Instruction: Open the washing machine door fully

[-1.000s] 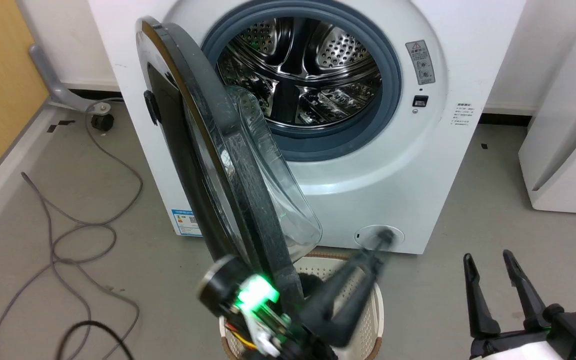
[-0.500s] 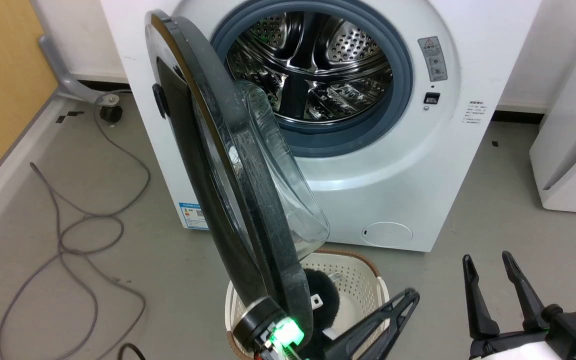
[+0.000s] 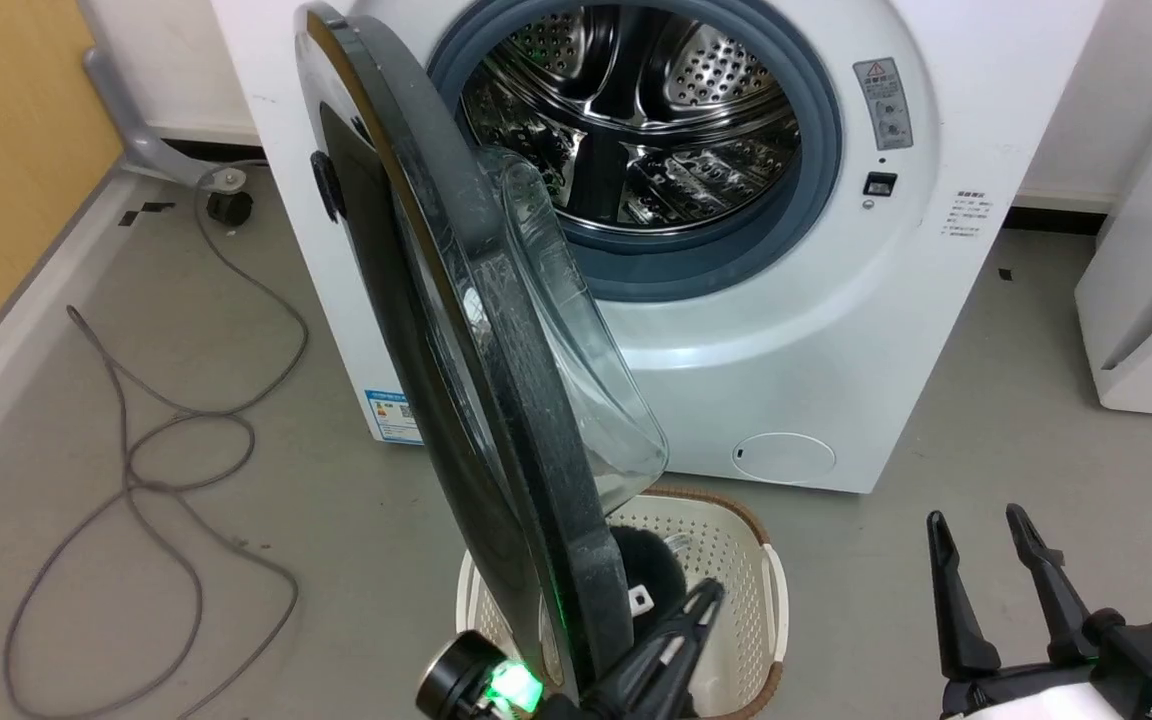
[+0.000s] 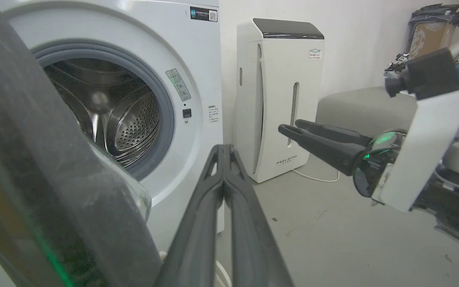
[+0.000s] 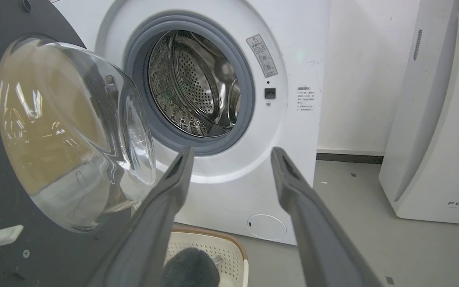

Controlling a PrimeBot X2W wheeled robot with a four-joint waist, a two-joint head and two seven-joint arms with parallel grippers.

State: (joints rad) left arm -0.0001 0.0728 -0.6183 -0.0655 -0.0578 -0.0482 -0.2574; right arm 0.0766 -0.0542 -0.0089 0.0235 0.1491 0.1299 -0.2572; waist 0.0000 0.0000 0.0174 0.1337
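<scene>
Above grey floor [image 3: 1016,420], left claw [image 3: 701,605] slants beside the washing machine door [image 3: 496,400], pinched together; right claw [image 3: 976,525] gapes.

The door [image 3: 496,420] hides the left side of the basket [image 3: 774,600] and part of a dark fluffy thing [image 3: 648,572] inside it. The left gripper [image 3: 704,597] runs off the head view's bottom edge. Sticker print on the washing machine [image 3: 816,330] is too small to read.
</scene>
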